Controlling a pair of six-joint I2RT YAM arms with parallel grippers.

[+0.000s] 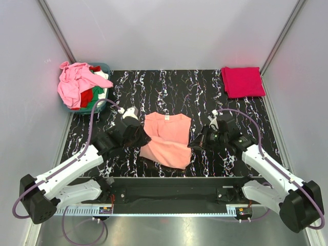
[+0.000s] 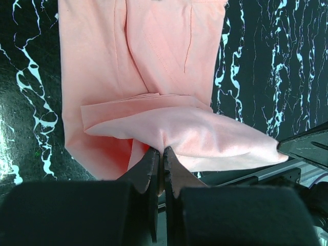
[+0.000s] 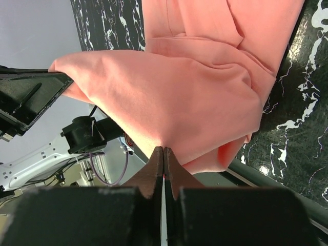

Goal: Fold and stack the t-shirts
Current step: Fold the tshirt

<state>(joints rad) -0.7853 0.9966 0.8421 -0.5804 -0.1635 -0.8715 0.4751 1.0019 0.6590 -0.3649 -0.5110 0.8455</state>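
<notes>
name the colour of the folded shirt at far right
Folded t-shirt: crimson-pink, clearest in top external view.

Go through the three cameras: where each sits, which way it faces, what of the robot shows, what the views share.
Top external: above and behind the bases, looking down at the table; the left arm and right arm show whole.
Left wrist: on the left arm, looking along the left tool, shut on the salmon t-shirt; its own fingers show.
Right wrist: on the right arm, looking along the right tool, shut on the same shirt; its own fingers show.
Shared: all three see the salmon t-shirt.
</notes>
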